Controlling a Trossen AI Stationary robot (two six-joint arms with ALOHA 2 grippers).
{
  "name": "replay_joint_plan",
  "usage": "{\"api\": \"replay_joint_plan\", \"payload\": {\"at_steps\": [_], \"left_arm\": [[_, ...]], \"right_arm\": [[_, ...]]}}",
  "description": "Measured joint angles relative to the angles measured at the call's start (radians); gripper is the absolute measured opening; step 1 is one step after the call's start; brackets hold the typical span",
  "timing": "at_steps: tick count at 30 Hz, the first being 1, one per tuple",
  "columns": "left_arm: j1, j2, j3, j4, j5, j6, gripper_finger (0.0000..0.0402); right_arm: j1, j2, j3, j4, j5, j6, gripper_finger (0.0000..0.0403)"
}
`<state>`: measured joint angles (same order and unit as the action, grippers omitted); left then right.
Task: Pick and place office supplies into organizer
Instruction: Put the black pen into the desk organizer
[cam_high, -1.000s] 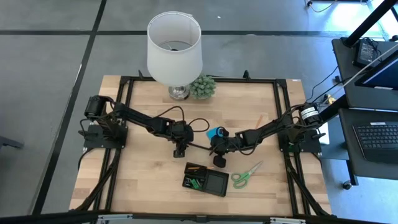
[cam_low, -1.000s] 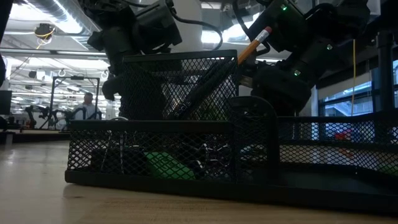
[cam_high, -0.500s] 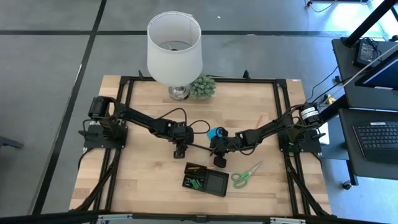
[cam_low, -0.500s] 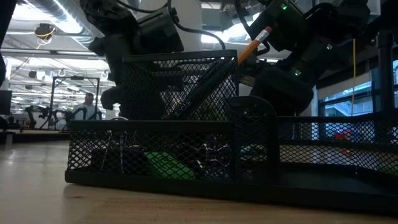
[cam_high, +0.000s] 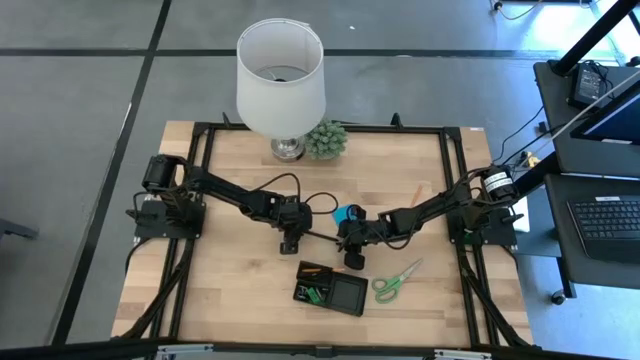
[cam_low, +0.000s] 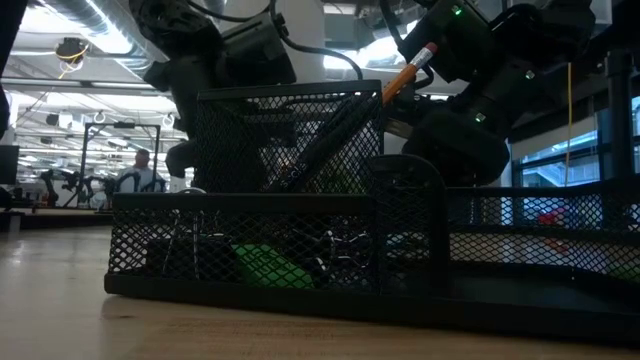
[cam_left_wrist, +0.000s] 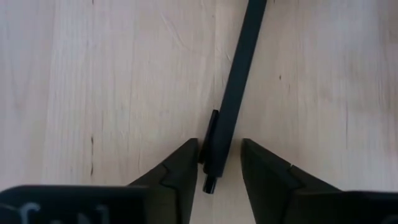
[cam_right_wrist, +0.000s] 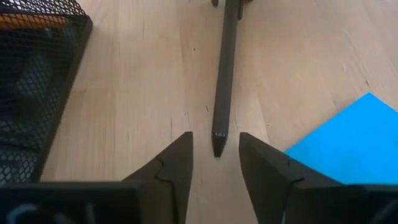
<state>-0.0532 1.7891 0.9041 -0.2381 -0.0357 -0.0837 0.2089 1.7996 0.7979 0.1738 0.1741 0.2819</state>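
I am working 1 black pen (cam_left_wrist: 235, 93) lying flat on the wooden table (cam_high: 230, 290) between both arms, just behind the black mesh organizer (cam_high: 330, 287). The left gripper (cam_left_wrist: 219, 163) is straddling the pen's clip end, fingers partly open with small gaps each side, gripping nothing yet. The right gripper (cam_right_wrist: 214, 158) is sitting partly open at the pen's tip, holding nothing, beside the blue sticky-note pad (cam_right_wrist: 348, 140). I judge the left should be centring, then closing squarely across the barrel before lifting. No readable writing is showing.
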Motion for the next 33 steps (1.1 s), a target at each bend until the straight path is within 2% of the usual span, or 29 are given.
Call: {"api": "replay_joint_plan", "payload": {"at_steps": [5,12,15,19,33], "left_arm": [[0.0,0.001,-0.001,0.011,0.0,0.0,0.0093],[0.0,0.002,-0.001,0.046,0.001,-0.008,0.0036],[0.0,0.002,-0.001,0.053,0.002,-0.008,0.0023],[0.0,0.002,-0.002,0.056,0.002,-0.008,0.0022],[0.0,0.002,-0.002,0.053,0.021,0.041,0.0022]], "right_arm": [[0.0,0.0,0.0,0.0,0.0,0.001,0.013],[0.0,0.0,0.0,0.0,-0.058,0.002,0.013],[0.0,0.0,0.001,-0.01,-0.026,0.009,0.0129],[0.0,0.0,0.001,-0.028,0.027,0.018,0.0129],[0.004,-0.001,0.002,-0.041,0.057,-0.093,0.0129]]}}
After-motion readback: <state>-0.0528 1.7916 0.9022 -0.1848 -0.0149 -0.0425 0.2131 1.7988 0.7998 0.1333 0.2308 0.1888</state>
